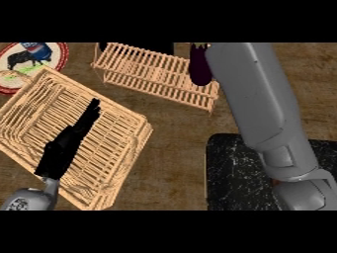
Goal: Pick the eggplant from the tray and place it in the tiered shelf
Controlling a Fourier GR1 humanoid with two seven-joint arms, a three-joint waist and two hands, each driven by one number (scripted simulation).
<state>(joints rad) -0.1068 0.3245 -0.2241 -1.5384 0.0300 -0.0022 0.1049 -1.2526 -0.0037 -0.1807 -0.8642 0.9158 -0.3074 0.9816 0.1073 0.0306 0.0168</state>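
A wooden worktop [171, 148] carries a slatted wooden tray [25, 116] at its left side and a slatted wooden tiered shelf [152, 71] near the far edge. The left hand [65, 146] hovers over the tray, its black fingers straight and together, pointing toward the far edge, holding nothing. The right forearm [262, 108] reaches from the near right corner up over the shelf's right end. There the dark purple eggplant [199, 64] shows beside the arm, over the right end of the shelf; the right hand itself is hidden behind the forearm, so I cannot tell how its fingers stand or whether they hold the eggplant. A round plate [3, 59] with a bull picture lies at the far left corner, partly under the tray. A dark marbled slab [236, 173] lies at the near right under the arm.
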